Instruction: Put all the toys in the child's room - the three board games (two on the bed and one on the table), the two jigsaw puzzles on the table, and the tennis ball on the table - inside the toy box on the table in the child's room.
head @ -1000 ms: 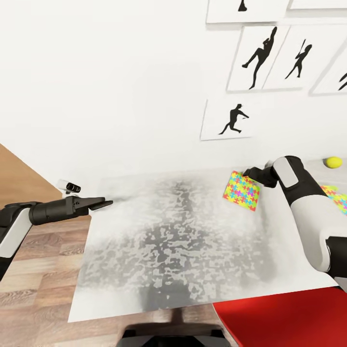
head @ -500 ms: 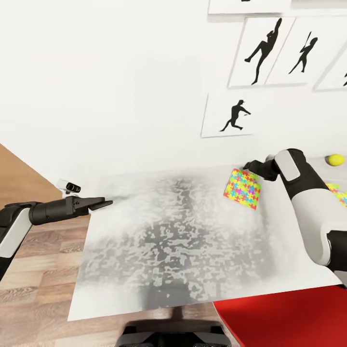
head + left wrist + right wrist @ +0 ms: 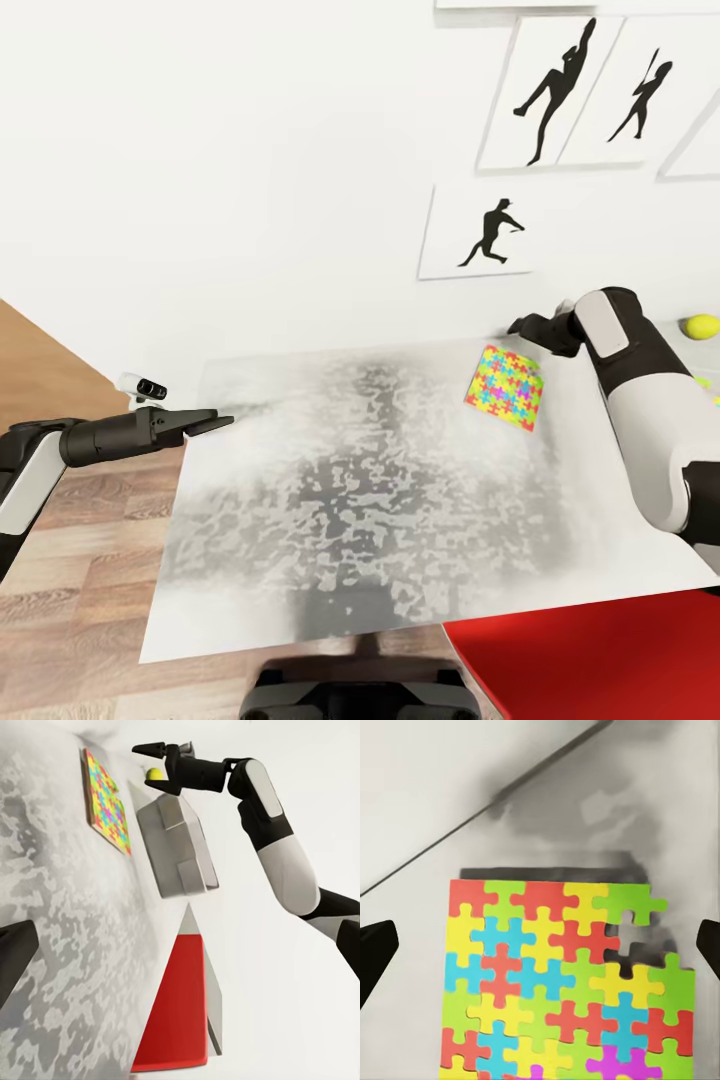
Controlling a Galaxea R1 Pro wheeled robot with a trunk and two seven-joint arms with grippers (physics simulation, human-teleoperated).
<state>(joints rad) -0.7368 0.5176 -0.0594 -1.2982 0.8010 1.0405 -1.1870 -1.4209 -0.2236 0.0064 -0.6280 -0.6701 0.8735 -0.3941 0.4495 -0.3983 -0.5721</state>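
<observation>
A jigsaw puzzle [image 3: 505, 387] of yellow, pink, blue and green pieces lies on the pale mottled table [image 3: 360, 500] near its far right. My right gripper [image 3: 517, 325] hovers open just beyond the puzzle's far edge. In the right wrist view the jigsaw puzzle [image 3: 562, 982] lies between the spread dark fingertips [image 3: 375, 952]. The tennis ball [image 3: 701, 325] rests at the far right. From the left wrist view I see the grey toy box [image 3: 169, 832] beside the puzzle [image 3: 105, 801], the ball [image 3: 154, 774] and the right gripper [image 3: 152, 766]. My left gripper [image 3: 215, 422] hangs open off the table's left edge.
A red flat object [image 3: 590, 660] lies below the table's near right corner. Silhouette posters [image 3: 485, 232] hang on the white wall behind the table. Wooden floor [image 3: 70, 560] lies to the left of the table.
My right gripper has lifted and drawn back a little from the puzzle's far edge. The head view has shifted slightly. The left arm has not moved.
</observation>
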